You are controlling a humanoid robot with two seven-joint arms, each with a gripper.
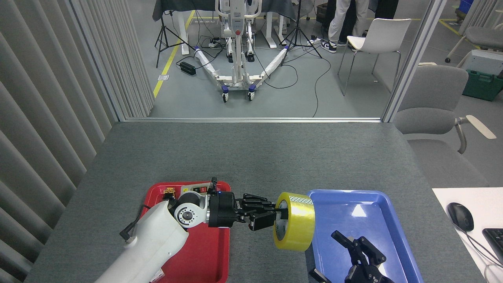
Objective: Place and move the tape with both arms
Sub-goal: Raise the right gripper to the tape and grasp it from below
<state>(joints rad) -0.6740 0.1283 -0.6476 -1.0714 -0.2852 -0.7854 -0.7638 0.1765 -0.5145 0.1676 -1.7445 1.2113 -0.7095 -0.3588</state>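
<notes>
Head view. My left gripper held the tape on edge, fingers pinched on its wall with one reaching into the white core, the roll lifted over the gap between the red tray at 9 o'clock and the blue tray at 3 o'clock, its right face just over the blue tray's left rim. My right gripper sat low at 5 o'clock over the blue tray, fingers spread and empty, apart from the roll. Judged risks: the pinch took only one side of the roll, so a quick swing could let it pivot or slip out; set down on edge, it could roll off; lowered here, it could catch the blue rim and tip; the right fingers, closing in for a handover, could knock the roll before they had it. Small items lay at the red tray's far end, too small to tell. A mouse and keyboard edge lay at 3 o'clock, well clear; chairs stood beyond the table.
</notes>
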